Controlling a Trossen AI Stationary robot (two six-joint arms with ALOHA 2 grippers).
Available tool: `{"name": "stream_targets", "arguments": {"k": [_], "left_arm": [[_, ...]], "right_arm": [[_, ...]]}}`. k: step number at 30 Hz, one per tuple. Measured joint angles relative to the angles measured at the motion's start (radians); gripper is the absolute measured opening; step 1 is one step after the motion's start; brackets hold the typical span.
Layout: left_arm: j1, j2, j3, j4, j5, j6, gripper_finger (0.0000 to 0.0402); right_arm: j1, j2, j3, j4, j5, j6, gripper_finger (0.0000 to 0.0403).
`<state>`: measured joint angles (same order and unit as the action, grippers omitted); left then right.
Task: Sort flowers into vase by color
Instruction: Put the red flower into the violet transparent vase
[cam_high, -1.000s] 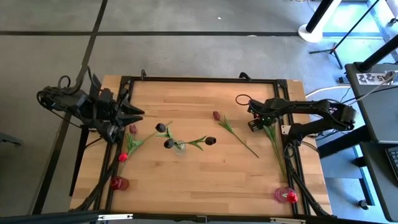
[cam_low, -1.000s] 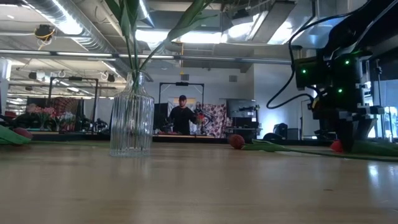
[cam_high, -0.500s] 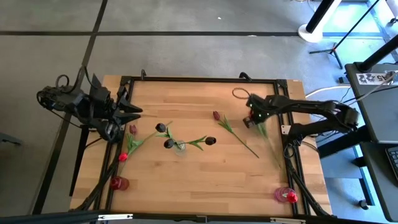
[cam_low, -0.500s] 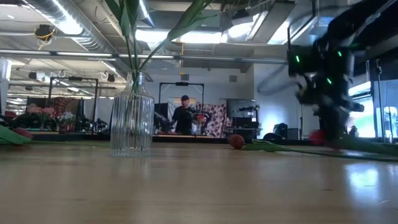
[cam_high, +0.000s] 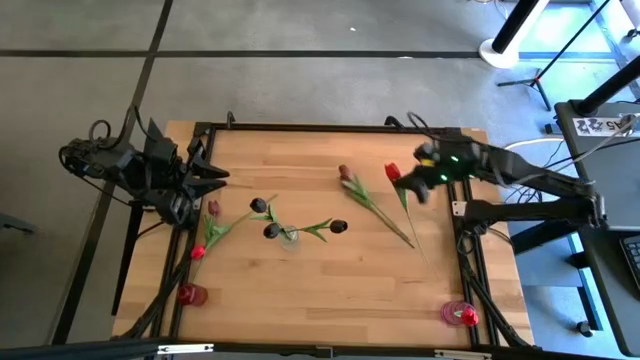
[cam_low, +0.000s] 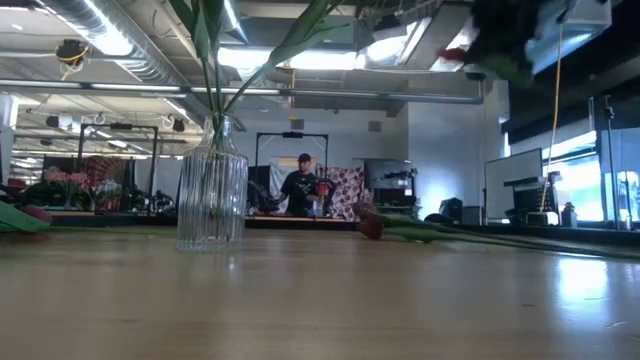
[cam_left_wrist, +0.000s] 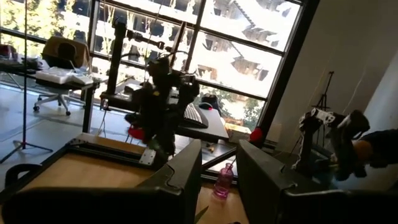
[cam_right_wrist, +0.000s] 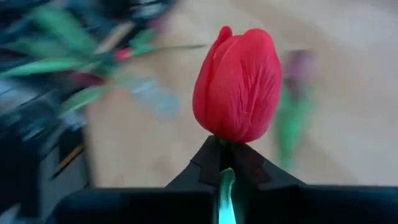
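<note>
— Right gripper (cam_right_wrist: 227, 163)?
— Clamping shut on a red tulip (cam_right_wrist: 235, 86) just below the head, holding it above the counter (cam_high: 330, 270) near the far right corner, stem trailing down toward the right edge.
— Left gripper (cam_high: 222, 178)?
— Hovering over the left edge, fingers (cam_left_wrist: 180, 171) standing part-way apart, gripping nothing.
— Other flowers?
— Lying flat: a mauve-pink tulip (cam_high: 345, 174) near the middle-right, another pink one (cam_high: 213, 208) and a red one (cam_high: 198, 252) by the left edge.
— Vases?
— Clear glass vase (cam_low: 211, 187) standing mid-counter, carrying three dark tulips (cam_high: 271, 231). Red vase (cam_high: 192, 294) sitting at the near left corner, pink vase (cam_high: 458, 313) at the near right, holding a red head.
</note>
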<state>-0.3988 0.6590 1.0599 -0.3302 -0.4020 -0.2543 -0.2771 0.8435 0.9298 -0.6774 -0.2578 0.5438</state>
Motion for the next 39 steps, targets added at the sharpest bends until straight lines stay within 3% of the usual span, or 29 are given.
{"name": "stream_targets", "arguments": {"k": [3, 11, 17, 25, 32, 39], "left_arm": [[0.0, 0.0, 0.0, -0.007, 0.0, 0.0, 0.0096], [0.0, 0.0, 0.0, -0.043, -0.018, 0.002, 0.0096], [0.0, 0.0, 0.0, -0.046, -0.02, 0.002, 0.0096], [0.0, 0.003, 0.0, -0.046, -0.021, 0.001, 0.0096], [0.0, 0.053, 0.0, -0.01, -0.026, -0.005, 0.0096], [0.002, 0.081, 0.0, 0.004, -0.106, -0.006, 0.0096]], "right_arm": [[0.129, -0.107, 0.0, 0.059, -0.024, 0.019, 0.0006], [0.485, -0.296, 0.002, 0.478, 0.026, 0.064, 0.0005], [0.703, -0.312, 0.0, 0.464, -0.059, -0.031, 0.0007], [0.844, -0.328, -0.024, 0.353, -0.056, -0.132, 0.0005], [0.924, -0.404, -0.12, 0.437, -0.03, -0.221, 0.0004], [1.012, -0.424, -0.2, 0.563, -0.054, -0.243, 0.0003]]}}
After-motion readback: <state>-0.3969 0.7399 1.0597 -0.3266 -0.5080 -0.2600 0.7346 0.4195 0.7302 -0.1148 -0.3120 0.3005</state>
